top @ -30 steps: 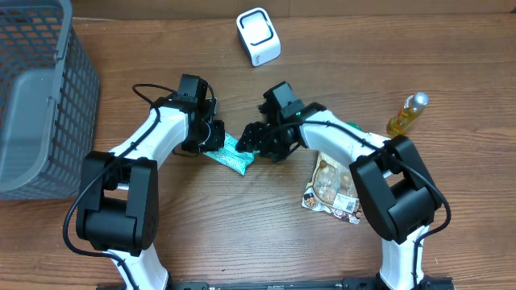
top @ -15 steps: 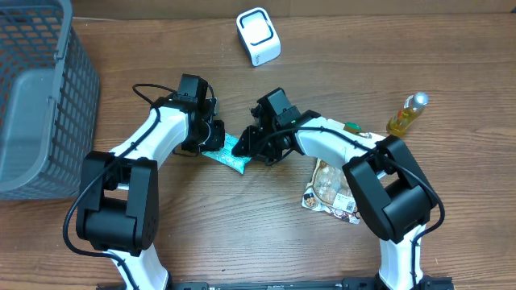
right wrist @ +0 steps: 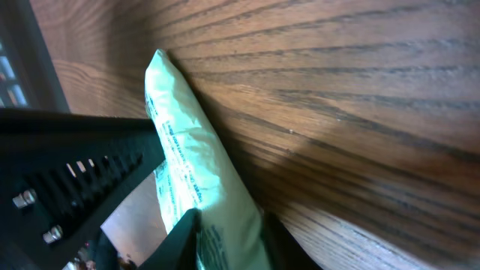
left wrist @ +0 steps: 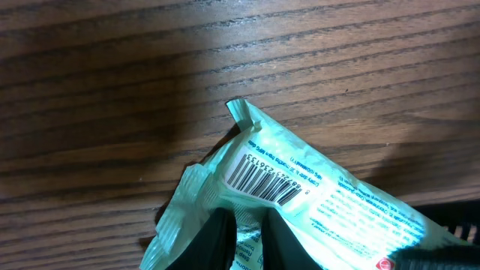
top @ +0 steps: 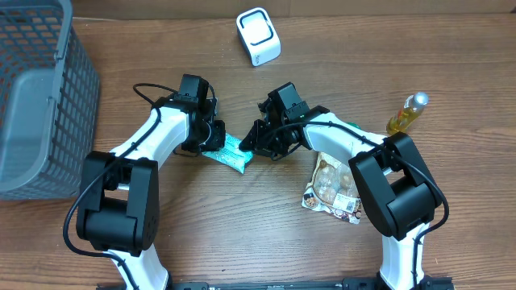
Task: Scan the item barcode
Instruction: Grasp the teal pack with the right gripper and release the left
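Note:
A mint-green packet (top: 231,154) lies mid-table between my two grippers. My left gripper (top: 211,138) is shut on its left end; in the left wrist view the fingers (left wrist: 214,244) pinch the crimped edge just below the barcode (left wrist: 264,178), which faces the camera. From the right, my right gripper (top: 252,146) has its jaws still part open round the packet's other end (right wrist: 187,165), one finger (right wrist: 180,238) on each side of it. The white scanner (top: 258,36) stands at the back of the table, apart from both.
A grey mesh basket (top: 32,97) fills the far left. A snack bag (top: 332,189) lies under the right arm. A small yellow bottle (top: 407,114) lies at the right. The left arm's black link (right wrist: 67,172) shows in the right wrist view.
My right gripper has narrowed its jaws round the packet's end. The left gripper has kept its hold and place.

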### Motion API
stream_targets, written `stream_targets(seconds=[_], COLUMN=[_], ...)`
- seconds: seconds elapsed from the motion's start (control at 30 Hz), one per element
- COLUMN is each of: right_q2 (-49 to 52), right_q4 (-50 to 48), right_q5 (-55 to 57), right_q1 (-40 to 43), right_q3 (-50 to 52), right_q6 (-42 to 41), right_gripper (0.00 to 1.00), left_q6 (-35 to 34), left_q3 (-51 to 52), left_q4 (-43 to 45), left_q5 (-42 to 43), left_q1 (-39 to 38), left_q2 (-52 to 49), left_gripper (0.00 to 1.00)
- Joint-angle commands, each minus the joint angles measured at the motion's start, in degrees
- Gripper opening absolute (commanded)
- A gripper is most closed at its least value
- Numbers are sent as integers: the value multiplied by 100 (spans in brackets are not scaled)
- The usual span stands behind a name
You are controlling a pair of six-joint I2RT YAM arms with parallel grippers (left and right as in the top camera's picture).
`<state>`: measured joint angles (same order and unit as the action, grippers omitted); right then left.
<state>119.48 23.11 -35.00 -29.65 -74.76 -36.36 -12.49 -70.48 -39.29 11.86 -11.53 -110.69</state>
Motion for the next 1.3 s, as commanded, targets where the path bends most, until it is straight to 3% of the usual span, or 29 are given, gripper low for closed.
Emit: stream_targets(seconds=[0.0,0.07,0.2,0.27,0.37,0.6,0.73,1.03,1.17,1.27], right_q2=[17,17,17,17,17,17,17,17,17,15], right_q4=[-57,-57,-31,-28,-28,-33,-31,33,13,11], right_q5=[-92,-87,-85,-87,-92,-81,-44,-4,33,103], right_q1=[-2,-7,-48,-92,-151,-315,-319,-291,-262,-254], right_q3=[22,22,24,24,24,24,24,24,22,0], right_q6=[79,81,79,81,79,83,83,341,470,973], right_gripper=[45,51,51,46,30,30,14,9,4,4], left_q6=[-85,-85,-83,-83,-83,-83,-83,-83,-81,-79], left_q3=[282,282,282,282,282,282,278,-737,-1351,-1480], left_q4=[-42,-26,-24,-20,-9,20,17,-686,-1001,-966], left_q5=[-302,-304,-306,-308,-308,-306,-297,-308,-448,-684], left_q1=[33,31,31,31,31,31,33,282,505,632], left_q2=[-247,-247,-247,-247,-247,-247,-243,-103,-98,-98], left_gripper=[15,16,16,18,18,18,11,7,11,22])
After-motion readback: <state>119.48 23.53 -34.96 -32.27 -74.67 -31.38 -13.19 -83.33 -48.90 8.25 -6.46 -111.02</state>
